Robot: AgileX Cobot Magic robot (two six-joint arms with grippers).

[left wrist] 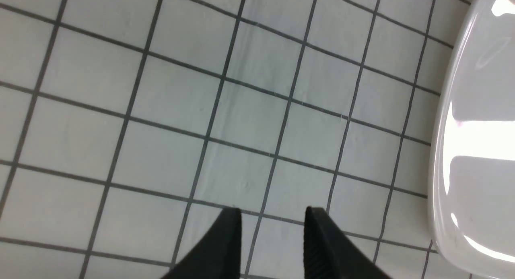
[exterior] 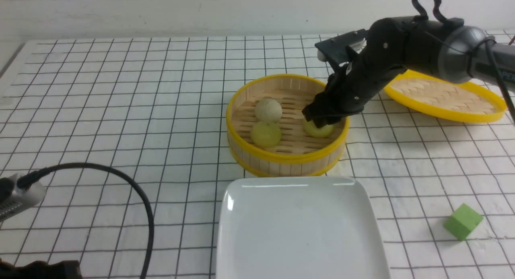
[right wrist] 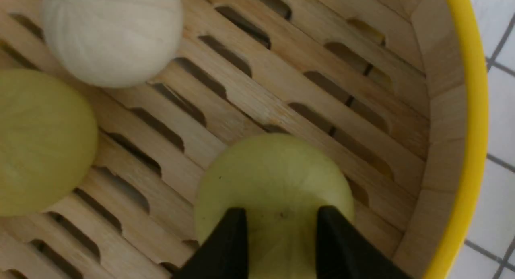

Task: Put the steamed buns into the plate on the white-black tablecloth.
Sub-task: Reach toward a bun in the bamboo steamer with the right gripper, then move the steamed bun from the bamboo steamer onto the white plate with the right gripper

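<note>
While the right arm (exterior: 422,45) reaches down into the round bamboo steamer basket (exterior: 286,160) with its yellow rim, all three steamed buns (exterior: 267,120) sit on the slatted floor inside it, none on the large glossy white square plate (exterior: 299,234). The basket stands on the white-black checked tablecloth (exterior: 120,110) near the middle of the front view. The plate lies just beside it at 6 o'clock, the two rims close together.

Inside the basket the beige-grey round bun (exterior: 268,109) is at 10 o'clock, touching the pale yellow-green bun (exterior: 265,135) at 8 o'clock. The second yellow-green bun (exterior: 320,130) lies apart from them at 3 o'clock, near the wall.

The right gripper (exterior: 323,120) is down on this bun. In the right wrist view its two black fingers (right wrist: 225,246) overlap the bun's crown with a narrow gap between them, and the bun's skin fills that gap. Whether they pinch it or only rest on it cannot be told.

The left gripper (left wrist: 273,234) hangs over bare cloth close to the plate's rim, jaws a little apart and holding nothing.

A flat woven lid (exterior: 444,96) with a yellow rim lies at 2 o'clock from the basket, partly behind the right arm. A small green cube (exterior: 462,222) sits at 4 o'clock, well apart from the plate.
</note>
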